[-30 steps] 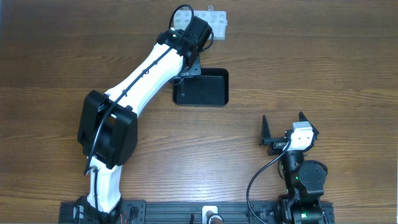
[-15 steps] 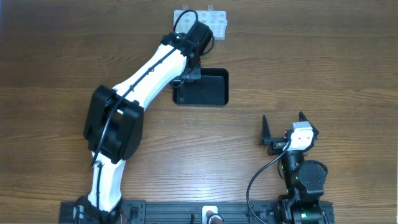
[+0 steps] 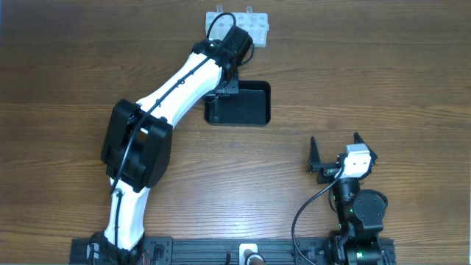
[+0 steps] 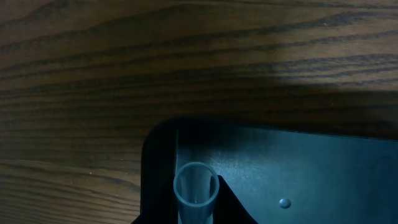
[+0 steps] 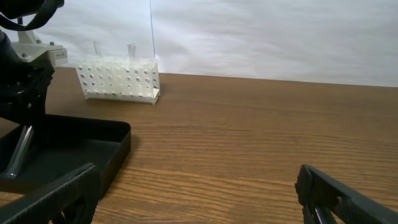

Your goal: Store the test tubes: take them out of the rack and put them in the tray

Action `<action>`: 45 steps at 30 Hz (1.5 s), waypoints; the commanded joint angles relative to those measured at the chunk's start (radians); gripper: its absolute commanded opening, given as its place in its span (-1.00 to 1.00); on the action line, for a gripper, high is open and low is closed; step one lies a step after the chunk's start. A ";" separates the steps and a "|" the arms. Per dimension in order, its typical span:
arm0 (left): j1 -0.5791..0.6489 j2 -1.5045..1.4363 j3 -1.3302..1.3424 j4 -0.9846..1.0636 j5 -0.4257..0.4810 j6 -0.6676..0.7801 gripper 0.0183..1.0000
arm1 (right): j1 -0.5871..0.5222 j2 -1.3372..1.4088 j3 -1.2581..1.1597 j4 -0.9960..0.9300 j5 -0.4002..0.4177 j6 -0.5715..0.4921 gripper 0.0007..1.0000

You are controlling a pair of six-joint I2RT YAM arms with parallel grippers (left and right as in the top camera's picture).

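A clear test tube (image 4: 196, 190) is held in my left gripper (image 4: 196, 213), which is shut on it over the far-left corner of the black tray (image 4: 298, 174). From above, the left gripper (image 3: 221, 90) sits at the tray's (image 3: 246, 107) far-left corner. The right wrist view has the tube (image 5: 18, 152) slanting down into the tray (image 5: 93, 143). The white rack (image 3: 243, 24) stands just beyond the tray, and two tubes (image 5: 132, 50) rise from the rack (image 5: 118, 79). My right gripper (image 3: 335, 156) is open and empty, raised at the right of the table.
The wooden table (image 3: 368, 73) lies bare to the right of the tray and rack. A white wall (image 5: 280, 37) stands behind the table's far edge. The left arm (image 3: 169, 96) spans the table's left-middle.
The left arm's elbow has shifted a little to the right and its gripper has come down slightly. The right arm has not moved.
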 commanded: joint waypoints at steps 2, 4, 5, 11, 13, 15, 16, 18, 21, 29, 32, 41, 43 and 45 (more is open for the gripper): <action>0.005 0.024 0.011 0.003 0.002 0.014 -0.71 | 0.005 -0.010 -0.006 -0.002 0.003 0.007 0.98; 0.005 0.027 0.011 0.003 0.002 0.014 -0.67 | 0.005 -0.010 -0.006 -0.001 0.003 0.007 0.98; 0.006 0.027 0.011 0.003 0.002 0.014 -0.67 | 0.005 -0.010 -0.006 -0.002 0.003 0.007 0.98; 0.006 0.027 0.011 0.003 0.003 0.014 -0.51 | 0.005 -0.010 -0.006 -0.001 0.003 0.007 0.98; 0.006 0.027 0.011 0.003 0.003 0.014 -0.51 | 0.005 -0.010 -0.006 -0.001 0.003 0.007 0.98; 0.006 0.027 0.013 0.006 0.002 0.014 -0.52 | 0.005 -0.010 -0.006 -0.001 0.003 0.007 0.98; 0.006 0.027 0.018 0.006 0.002 0.014 -0.53 | 0.005 -0.010 -0.006 -0.001 0.003 0.007 0.98; 0.006 0.027 0.051 0.000 -0.018 0.014 -0.53 | 0.005 -0.010 -0.006 -0.001 0.003 0.007 0.98; 0.010 0.027 0.165 -0.027 -0.043 0.045 -0.48 | 0.005 -0.010 -0.006 -0.002 0.003 0.007 0.98; 0.021 0.029 0.421 0.174 -0.208 0.153 -0.21 | 0.005 -0.010 -0.006 -0.001 0.003 0.007 0.98; 0.023 0.055 0.421 0.307 -0.221 0.202 -0.02 | 0.005 -0.010 -0.006 -0.001 0.003 0.007 0.99; 0.063 0.193 0.421 0.470 -0.214 0.193 0.19 | 0.005 -0.010 -0.006 -0.002 0.003 0.007 0.99; 0.072 0.222 0.421 0.497 -0.208 0.193 0.20 | 0.005 -0.010 -0.006 -0.001 0.003 0.007 0.98; 0.081 0.242 0.421 0.510 -0.192 0.192 0.21 | 0.005 -0.010 -0.006 -0.002 0.003 0.007 0.98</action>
